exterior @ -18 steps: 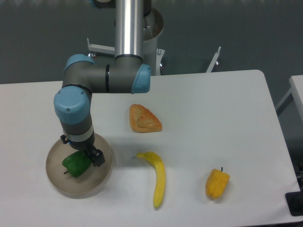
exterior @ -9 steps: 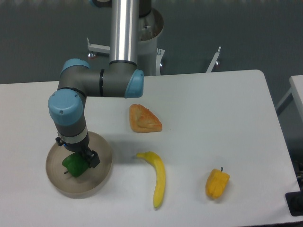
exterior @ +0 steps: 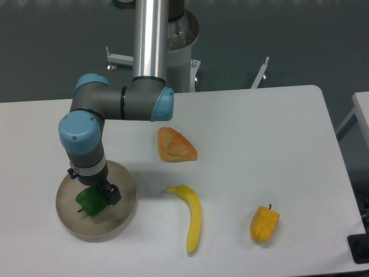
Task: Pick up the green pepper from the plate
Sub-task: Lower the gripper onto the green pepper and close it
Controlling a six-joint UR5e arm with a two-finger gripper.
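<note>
The green pepper (exterior: pixel 90 202) lies on the plate (exterior: pixel 118 217) at the near left of the counter (exterior: pixel 259 133). The gripper (exterior: pixel 98 195) is open above the pepper, mostly hidden by the wrist, and does not grip it. A pastry (exterior: pixel 175 145), banana (exterior: pixel 192 216) and yellow pepper (exterior: pixel 264 224) lie to the right.

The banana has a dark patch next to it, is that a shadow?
In the fixed camera view, yes: the curved yellow banana casts a soft grey shadow toward its left on the white table. The round beige plate shows a faint shadow too. The light is even, with no strong glare.
</note>
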